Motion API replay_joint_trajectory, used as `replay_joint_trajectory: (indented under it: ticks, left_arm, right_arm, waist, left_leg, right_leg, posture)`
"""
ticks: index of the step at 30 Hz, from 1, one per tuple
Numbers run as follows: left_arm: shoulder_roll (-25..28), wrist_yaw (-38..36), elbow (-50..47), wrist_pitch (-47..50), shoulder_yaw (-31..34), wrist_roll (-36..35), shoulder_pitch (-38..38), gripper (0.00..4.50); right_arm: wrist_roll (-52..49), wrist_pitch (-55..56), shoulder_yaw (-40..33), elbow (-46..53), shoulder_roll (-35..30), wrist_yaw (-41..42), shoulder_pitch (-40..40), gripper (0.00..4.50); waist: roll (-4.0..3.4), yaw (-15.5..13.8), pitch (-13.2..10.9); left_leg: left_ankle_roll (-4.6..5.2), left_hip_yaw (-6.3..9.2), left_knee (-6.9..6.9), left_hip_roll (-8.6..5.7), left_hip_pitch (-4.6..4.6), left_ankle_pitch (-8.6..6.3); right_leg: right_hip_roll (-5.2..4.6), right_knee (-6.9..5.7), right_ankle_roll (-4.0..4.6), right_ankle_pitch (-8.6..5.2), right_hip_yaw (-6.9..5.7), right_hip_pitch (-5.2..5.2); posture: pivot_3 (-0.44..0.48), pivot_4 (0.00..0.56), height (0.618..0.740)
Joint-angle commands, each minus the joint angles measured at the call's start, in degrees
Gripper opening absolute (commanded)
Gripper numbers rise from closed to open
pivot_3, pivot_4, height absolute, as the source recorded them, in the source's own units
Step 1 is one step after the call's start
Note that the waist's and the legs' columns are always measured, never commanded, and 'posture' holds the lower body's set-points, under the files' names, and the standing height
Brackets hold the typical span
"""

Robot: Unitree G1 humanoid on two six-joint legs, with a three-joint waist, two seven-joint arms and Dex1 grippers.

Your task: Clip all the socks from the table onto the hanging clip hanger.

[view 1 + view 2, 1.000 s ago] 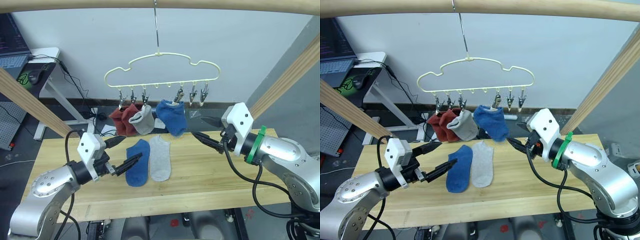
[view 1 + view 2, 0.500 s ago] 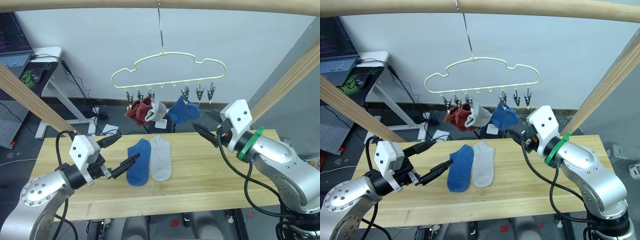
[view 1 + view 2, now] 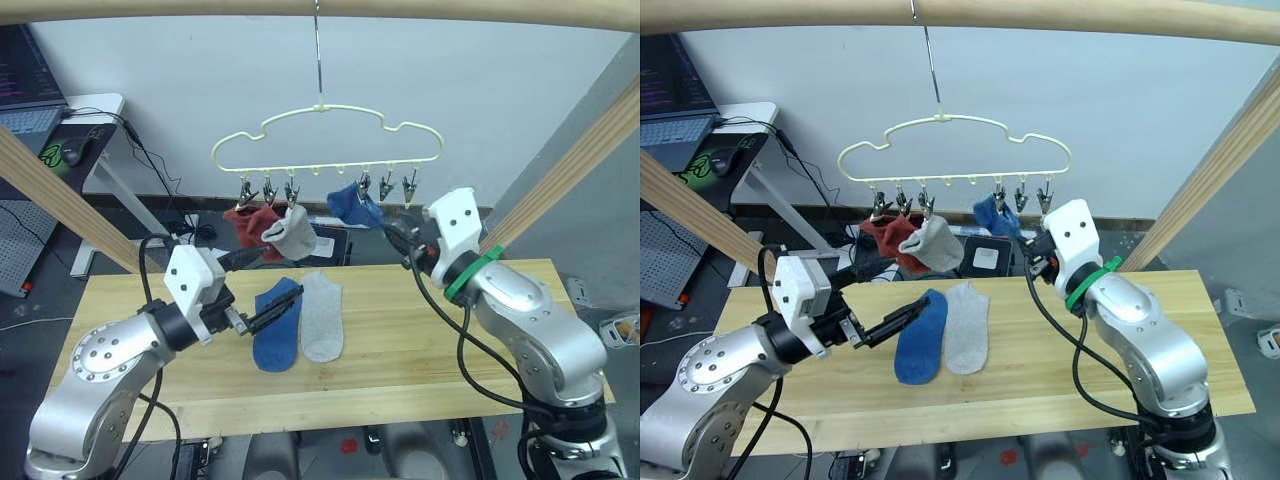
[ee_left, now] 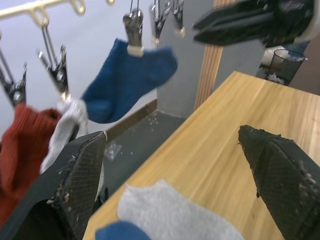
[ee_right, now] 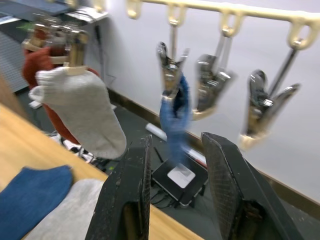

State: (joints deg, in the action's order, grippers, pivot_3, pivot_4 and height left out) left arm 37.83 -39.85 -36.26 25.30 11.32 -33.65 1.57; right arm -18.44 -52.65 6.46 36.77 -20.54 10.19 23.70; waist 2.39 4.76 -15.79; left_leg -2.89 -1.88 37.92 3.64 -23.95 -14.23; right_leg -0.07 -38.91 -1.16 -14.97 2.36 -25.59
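Four soft knit socks hang from the pale yellow cloud-shaped wire clip hanger (image 3: 325,140) — two rust red socks (image 3: 250,222), a light grey sock (image 3: 290,232) and a blue sock (image 3: 352,205) — so two silver clips (image 3: 398,188) at its right end are free. Below the hanger, one blue sock (image 3: 275,323) and one grey sock (image 3: 322,315) lie flat, side by side, on the long light wooden table (image 3: 420,345). The left gripper (image 3: 262,290) is spread wide and empty well above the table, pointing toward the hanging socks — and the right gripper (image 3: 1032,246), a little open and empty, is moving with its fingers pointed at the hanging blue sock.
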Motion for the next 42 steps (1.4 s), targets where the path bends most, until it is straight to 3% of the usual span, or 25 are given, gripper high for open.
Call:
replay_joint_trajectory:
  ticks: [1,19,42]
  left_arm:
    - [0.02,0.21,-1.56,0.28,-1.16,-0.36,-1.44,4.50]
    - [0.38,-0.35,0.59,0.22,-2.81,0.34,-4.98,4.50]
    - [0.05,-1.27,1.09,-0.10,-3.48,1.34,-4.85,4.50]
  right_arm:
    - [1.95,1.31,0.18,-0.76,1.93,-1.57,1.57,1.63]
    - [11.68,8.29,1.26,-14.60,8.55,-4.83,8.31,1.63]
    - [13.43,10.93,-2.56,-17.57,16.01,-7.27,11.78,1.63]
  waist:
    - [0.00,0.01,0.00]
    - [0.00,0.01,0.01]
    - [-0.01,0.03,0.01]
  left_leg:
    - [0.00,0.00,0.00,0.00,0.00,0.00]
    - [0.00,0.03,0.02,0.00,-0.01,0.00]
    - [0.00,0.03,0.04,0.00,-0.01,0.00]
  right_leg:
    - [0.00,0.00,0.01,0.01,0.00,0.00]
    - [0.00,-0.05,0.22,0.13,-0.04,0.00]
    - [-0.01,-0.09,0.24,0.14,-0.04,0.00]
  posture:
    - [-0.097,0.253,0.735]
    - [-0.093,0.249,0.735]
    - [-0.093,0.244,0.735]
